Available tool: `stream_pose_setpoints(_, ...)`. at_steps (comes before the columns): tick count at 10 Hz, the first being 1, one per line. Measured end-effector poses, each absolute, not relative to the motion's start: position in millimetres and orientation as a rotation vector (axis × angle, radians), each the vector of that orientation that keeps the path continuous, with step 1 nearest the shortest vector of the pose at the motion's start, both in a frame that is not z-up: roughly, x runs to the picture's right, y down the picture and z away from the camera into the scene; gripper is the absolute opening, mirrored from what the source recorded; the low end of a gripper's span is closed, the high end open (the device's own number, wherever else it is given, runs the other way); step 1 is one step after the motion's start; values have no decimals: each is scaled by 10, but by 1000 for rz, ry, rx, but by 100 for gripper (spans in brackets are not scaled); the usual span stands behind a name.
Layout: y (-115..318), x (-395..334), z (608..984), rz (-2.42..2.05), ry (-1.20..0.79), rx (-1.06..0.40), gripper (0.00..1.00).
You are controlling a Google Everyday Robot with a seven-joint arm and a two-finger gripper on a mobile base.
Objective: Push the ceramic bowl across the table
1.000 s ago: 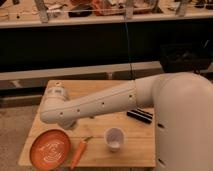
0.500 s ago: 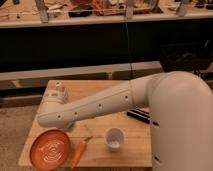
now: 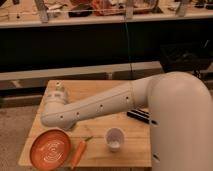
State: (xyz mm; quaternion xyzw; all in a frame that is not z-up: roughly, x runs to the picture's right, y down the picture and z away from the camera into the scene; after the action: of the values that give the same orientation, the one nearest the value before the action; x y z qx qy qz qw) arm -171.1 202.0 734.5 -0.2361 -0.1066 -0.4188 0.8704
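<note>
The step in hand looked like the approach, with no push yet begun: the bowl sat at the near left corner of the surface, close to both edges, and nothing could be seen pressing on its rim. The arm reached from the robot's body on the right across the middle of the surface. The hand was at the arm's left end, over the left side of the surface and just beyond the bowl's far rim. Whether the hand was open or closed could not be told, but it was not touching the bowl. By my judgement the next move called for bringing the hand down to rim height on one side of the bowl and driving it steadily toward the open planks. It should go low enough not to ride over the shallow edge and square enough that the dish would slide, not spin away. A carrot lay just beside the bowl on its right, perhaps touching it, so a push to the right would likely sweep it along. A white cup stood farther right, apart from both, in that same path. A dark, flat object rested near the robot's body. A push toward the near or left edge risked sending the bowl off.
</note>
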Motion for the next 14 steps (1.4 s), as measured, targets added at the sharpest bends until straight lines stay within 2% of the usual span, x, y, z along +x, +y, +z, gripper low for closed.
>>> stream_pose_setpoints(14,2132,-1859,7556,-845,-283,-440,3)
